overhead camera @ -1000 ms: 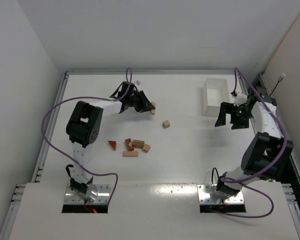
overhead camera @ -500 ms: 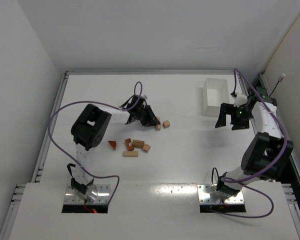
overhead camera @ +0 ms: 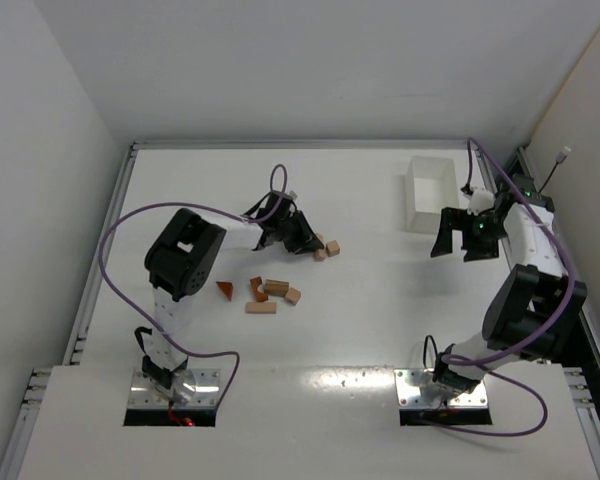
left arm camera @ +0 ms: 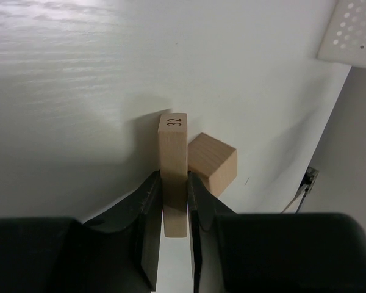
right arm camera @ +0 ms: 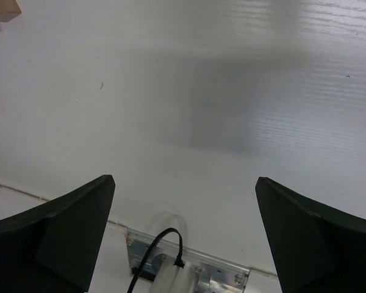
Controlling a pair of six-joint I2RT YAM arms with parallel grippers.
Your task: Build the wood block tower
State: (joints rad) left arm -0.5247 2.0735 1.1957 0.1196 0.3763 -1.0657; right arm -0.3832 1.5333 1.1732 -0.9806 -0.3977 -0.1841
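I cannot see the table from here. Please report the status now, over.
Status: left fingers shut on pale bar, beside the cube; right fingers open, empty, near white tray. No tower yet, other blocks loose. Nothing in the way.

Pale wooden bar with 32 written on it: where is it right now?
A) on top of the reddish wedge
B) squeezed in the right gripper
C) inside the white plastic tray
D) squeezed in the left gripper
D: the left wrist view shows the pale wooden bar marked 32 clamped in the left gripper, beside a tan wooden cube.
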